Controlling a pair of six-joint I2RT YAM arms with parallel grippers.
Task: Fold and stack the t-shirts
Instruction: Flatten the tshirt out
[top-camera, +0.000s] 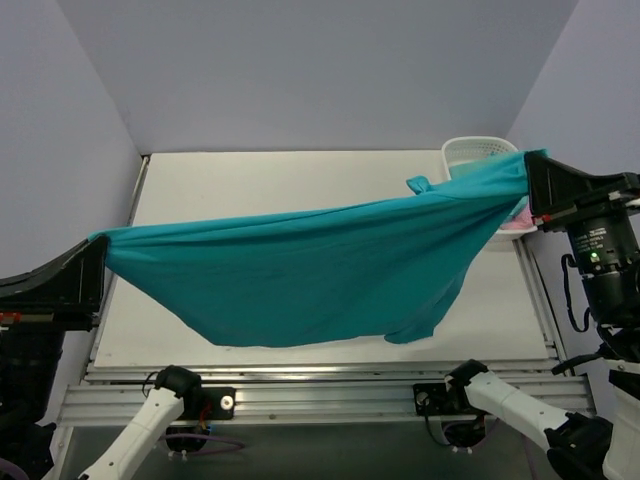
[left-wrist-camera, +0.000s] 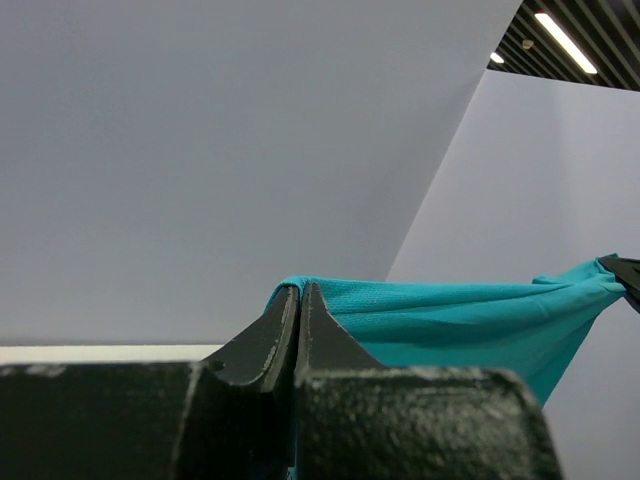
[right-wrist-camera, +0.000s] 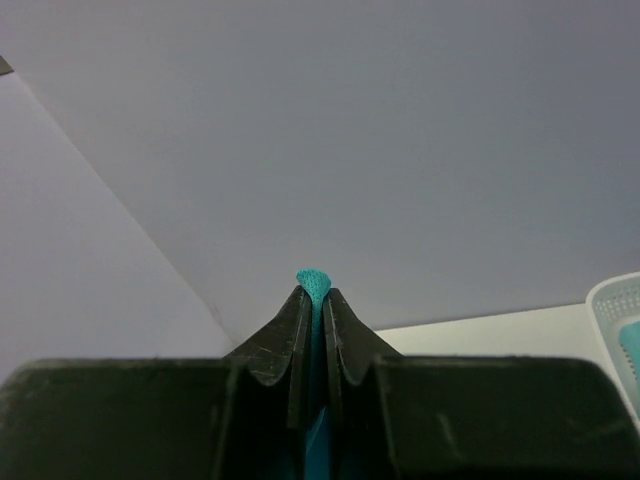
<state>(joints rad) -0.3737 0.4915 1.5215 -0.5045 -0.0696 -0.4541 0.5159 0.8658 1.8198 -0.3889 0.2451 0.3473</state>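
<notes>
A deep teal t-shirt (top-camera: 320, 270) hangs stretched in the air across the table, sagging in the middle. My left gripper (top-camera: 103, 258) is shut on its left end at the table's left side. My right gripper (top-camera: 528, 180) is shut on its right end, raised near the basket. In the left wrist view the teal cloth (left-wrist-camera: 460, 325) runs away to the right from my pinched left gripper (left-wrist-camera: 299, 292). A small tuft of teal cloth (right-wrist-camera: 314, 280) pokes out above my closed right gripper (right-wrist-camera: 314, 296). A bit of pale pink cloth (top-camera: 514, 224) shows beside the basket, under the right arm.
A white slotted basket (top-camera: 468, 153) stands at the back right corner of the white table (top-camera: 250, 180); its rim (right-wrist-camera: 615, 300) appears in the right wrist view. Grey walls enclose the table on three sides. A metal rail runs along the near edge.
</notes>
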